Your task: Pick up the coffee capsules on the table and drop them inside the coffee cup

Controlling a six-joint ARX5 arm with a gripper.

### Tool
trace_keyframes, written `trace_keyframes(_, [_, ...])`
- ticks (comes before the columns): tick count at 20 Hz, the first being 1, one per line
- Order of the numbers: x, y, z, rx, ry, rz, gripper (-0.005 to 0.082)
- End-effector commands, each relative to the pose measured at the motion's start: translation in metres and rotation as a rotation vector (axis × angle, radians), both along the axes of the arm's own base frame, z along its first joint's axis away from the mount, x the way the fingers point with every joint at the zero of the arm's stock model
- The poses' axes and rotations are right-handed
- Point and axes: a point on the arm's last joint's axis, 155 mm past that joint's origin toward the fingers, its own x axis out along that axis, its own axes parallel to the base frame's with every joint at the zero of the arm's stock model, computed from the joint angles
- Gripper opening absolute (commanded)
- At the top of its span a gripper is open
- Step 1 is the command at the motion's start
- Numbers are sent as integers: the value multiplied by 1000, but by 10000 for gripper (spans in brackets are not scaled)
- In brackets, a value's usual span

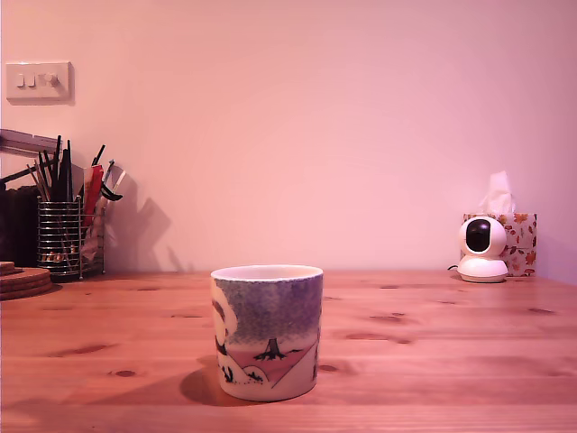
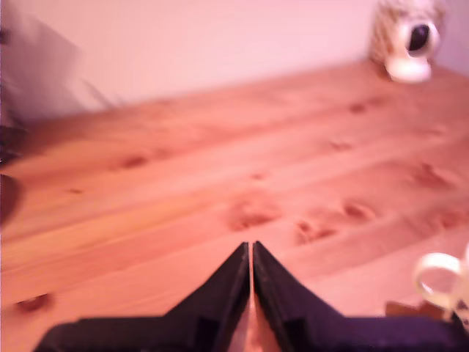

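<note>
Coffee cup (image 1: 267, 331) sitting upright on the wooden table (image 1: 451, 361), lower centre of the exterior view; its handle (image 2: 437, 279) showing at the wrist picture's lower right edge. Gripper (image 2: 250, 249) hanging over bare wood, jaws pressing together, nothing between them. No capsules showing in either view. Pen holder (image 1: 70, 236) standing mid-left, small white camera (image 1: 482, 249) mid-right.

Place: looked like a home desk or study corner.
Surface: a knotty pine table (image 1: 433, 352) stood against a plain painted wall.
Wall fitting: a household light switch (image 1: 37, 80).
Desk clutter: a wire pen holder (image 1: 70, 238) with pens, a floral tissue box (image 1: 519, 240), a small white indoor camera (image 1: 482, 250).
</note>
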Motion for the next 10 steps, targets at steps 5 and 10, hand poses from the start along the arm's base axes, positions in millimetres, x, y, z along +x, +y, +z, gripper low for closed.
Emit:
trace_keyframes(5, [-20,15,17,-52,-120,61,-23])
trace_keyframes(10, [-36,16,43,-84,-223,61,-23])
